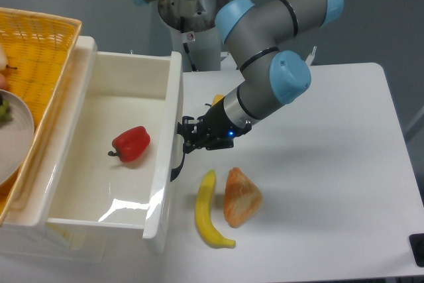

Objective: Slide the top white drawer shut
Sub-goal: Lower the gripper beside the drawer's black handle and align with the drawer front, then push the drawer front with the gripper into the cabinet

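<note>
Drawer [99,220] pulled out at left, red pepper [131,144] inside. Gripper [187,138] pressed against black handle [177,157] at centre, finger spread impossible to tell. Banana [207,210] and bread [241,196] just below.

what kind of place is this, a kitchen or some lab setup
Most likely a robot lab test bench, not a kitchen: an industrial arm with its gripper at a white drawer, a bare white table, and food items like a banana and red pepper laid out as props.
</note>
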